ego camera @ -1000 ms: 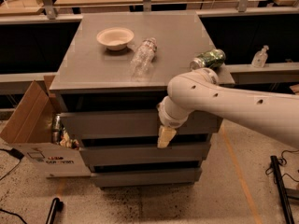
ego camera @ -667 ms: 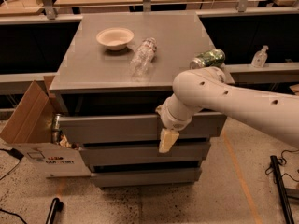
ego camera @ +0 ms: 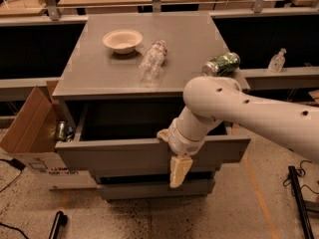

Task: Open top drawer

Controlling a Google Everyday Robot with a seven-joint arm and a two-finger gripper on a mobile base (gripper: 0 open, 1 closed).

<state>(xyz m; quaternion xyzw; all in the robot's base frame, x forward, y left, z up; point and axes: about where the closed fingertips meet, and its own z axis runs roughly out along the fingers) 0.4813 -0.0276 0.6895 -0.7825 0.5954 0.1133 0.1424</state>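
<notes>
Under the grey tabletop [ego camera: 99, 78], the top drawer [ego camera: 114, 156] looks rigid and light. Its face's upper edge suits gripping; the end effector [ego camera: 173, 156] sits there, clamping unclear.

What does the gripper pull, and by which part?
The gripper pulls the top drawer by the upper edge of its front panel, near the middle.

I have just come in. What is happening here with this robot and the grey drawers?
A robot arm is working on the top drawer of a grey cabinet. Its hand sits at the upper edge of the drawer's front face, near the middle. The drawer is pulled well out, and its inside looks dark. A bowl, a plastic bottle and a can lie on top of the cabinet.
</notes>
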